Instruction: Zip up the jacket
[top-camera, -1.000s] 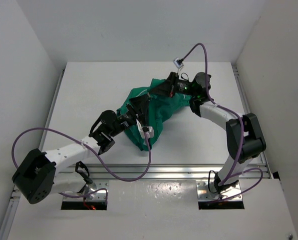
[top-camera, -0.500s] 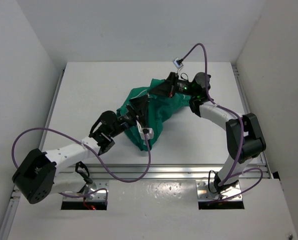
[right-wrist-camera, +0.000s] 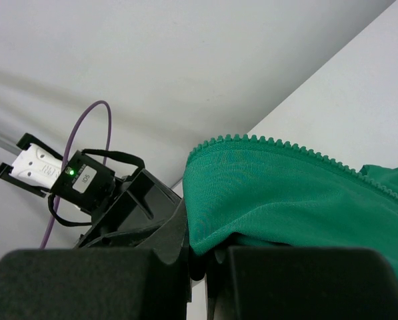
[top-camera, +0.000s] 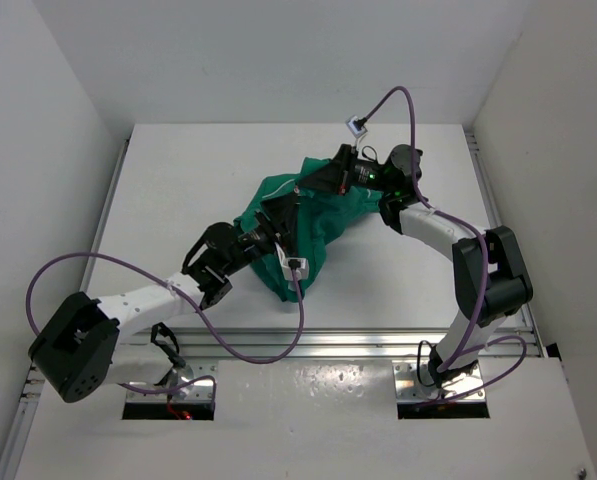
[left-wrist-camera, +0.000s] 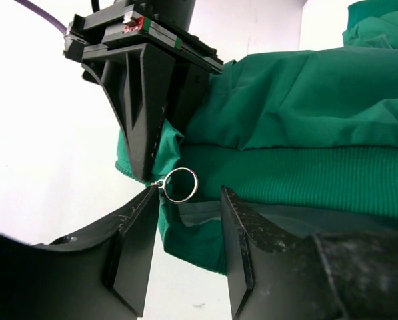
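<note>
Jacket: the green jacket (top-camera: 328,228) lies crumpled at the middle of the table (top-camera: 178,180), and both arms meet over it.
Right gripper: the right gripper (right-wrist-camera: 200,257) comes in from 2 o'clock. It is clamped on a fold of green cloth, and the zip teeth (right-wrist-camera: 279,148) run along the edge that arches up from the pinch.
Left gripper: the left gripper (left-wrist-camera: 189,200) reaches in from 7 o'clock. Its jaws stand apart and it holds nothing. The small metal ring (left-wrist-camera: 181,169) of the zip pull hangs just above the gap, close against one fingertip and right by the tip of the other gripper.
Step, as I judge it: I am lining up to take the ring, and the zipping itself looks not yet begun.
Risk one: the ring sits off to one side of the gap, so a close from here could pinch air or cloth, or knock the ring aside.
Risk two: if I pull while the right pinch is shallow, the fold could slide free and the loose fabric could bunch into the slider.
Risk three: the purple cable (top-camera: 248,355) crosses the jacket's 6 o'clock edge and could drag on the cloth as the arm moves.
Surface: a plain white tabletop, glaring in the left wrist view.
Room: bare white walls (top-camera: 278,60) close in at 9, 12 and 3 o'clock.
</note>
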Robot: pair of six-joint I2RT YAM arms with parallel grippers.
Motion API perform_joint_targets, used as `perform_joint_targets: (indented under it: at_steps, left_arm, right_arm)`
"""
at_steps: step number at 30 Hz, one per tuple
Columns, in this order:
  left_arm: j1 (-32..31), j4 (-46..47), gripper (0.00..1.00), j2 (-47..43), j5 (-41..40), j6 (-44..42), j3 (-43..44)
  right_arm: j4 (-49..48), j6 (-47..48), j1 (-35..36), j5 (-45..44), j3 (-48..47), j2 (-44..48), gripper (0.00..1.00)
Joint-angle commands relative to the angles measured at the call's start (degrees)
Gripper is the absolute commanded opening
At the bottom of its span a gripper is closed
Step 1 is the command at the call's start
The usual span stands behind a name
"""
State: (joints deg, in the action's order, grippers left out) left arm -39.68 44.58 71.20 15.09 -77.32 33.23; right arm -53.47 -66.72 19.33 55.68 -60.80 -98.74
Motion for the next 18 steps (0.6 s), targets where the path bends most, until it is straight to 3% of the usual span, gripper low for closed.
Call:
perform_joint_targets:
  at_steps: [1, 5, 12, 18]
  left_arm:
    - [-0.57, 4.03, 0.46, -0.01, 0.29, -0.2, -0.36]
    - [-1.1, 4.11, 0.42, -0.53, 0.82, 0.68, 0.78]
    - [-1.1, 4.11, 0.24, -1.06, 0.82, 1.82, 0.78]
    - [-1.1, 2.36, 0.23, -1.59, 1.43, 1.12, 1.31]
  right_arm:
    - [-3.3, -0.43, 0.53, -0.31, -1.52, 0.83, 0.0]
    - [-3.57, -0.52, 0.71, -0.48, -1.52, 0.65, 0.0]
    - [-3.66, -0.43, 0.62, -0.22, -1.34, 0.56, 0.0]
    - [-3.74, -0.61, 0.7, -0.31, -1.78, 0.56, 0.0]
